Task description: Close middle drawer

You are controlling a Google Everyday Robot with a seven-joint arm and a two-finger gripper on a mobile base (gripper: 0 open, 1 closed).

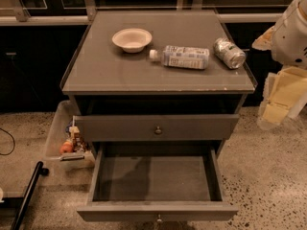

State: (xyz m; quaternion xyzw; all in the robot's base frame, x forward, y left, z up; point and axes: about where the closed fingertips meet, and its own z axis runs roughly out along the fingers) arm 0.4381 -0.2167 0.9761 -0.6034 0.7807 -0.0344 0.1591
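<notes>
Pincer (282,96) at right edge — cropped, open or closed unclear — middle drawer (153,180) out

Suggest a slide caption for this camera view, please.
Middle drawer open and empty; pincer beside cabinet at image right; bowl, bottle, can on top.

The hand (282,97) hangs at the right edge of view, pointing down beneath its white wrist (291,32).
</notes>
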